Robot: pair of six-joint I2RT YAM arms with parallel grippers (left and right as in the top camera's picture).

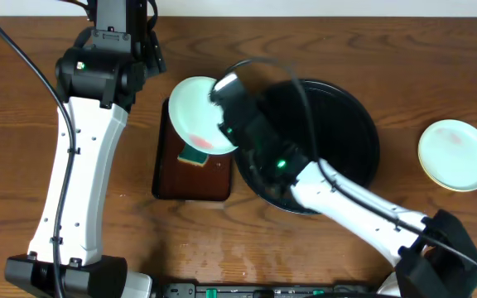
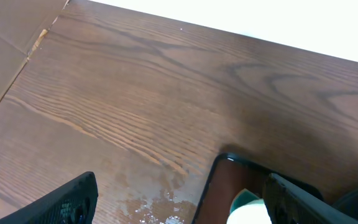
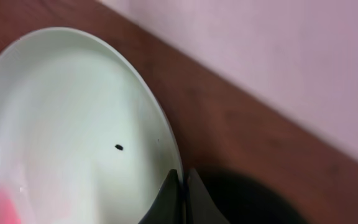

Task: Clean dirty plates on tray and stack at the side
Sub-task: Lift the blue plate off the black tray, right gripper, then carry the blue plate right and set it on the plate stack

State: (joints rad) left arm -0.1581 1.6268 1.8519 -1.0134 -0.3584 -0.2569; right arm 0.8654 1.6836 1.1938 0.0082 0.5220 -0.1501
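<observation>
While right hand (image 3: 180,177) pinches smeared plate (image 1: 195,114) above brown tray (image 1: 175,178), sponge (image 1: 195,155) inside

R gripper (image 1: 222,103) clamped on rim of plate (image 1: 195,112), mint w/ red smear, held over brown tray (image 1: 190,186) & green sponge (image 1: 195,155). Black tray (image 1: 354,124) just right of it. Stack (image 1: 456,155) far right, mint on yellow. L arm (image 1: 98,70) upper left.

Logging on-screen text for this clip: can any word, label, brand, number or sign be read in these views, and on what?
No text can be read in any view.
Held plate, side plate, black tray, brown tray: no print or labels.
Arms: no legible marking.
Hardware at the bottom edge: too small to read.
</observation>
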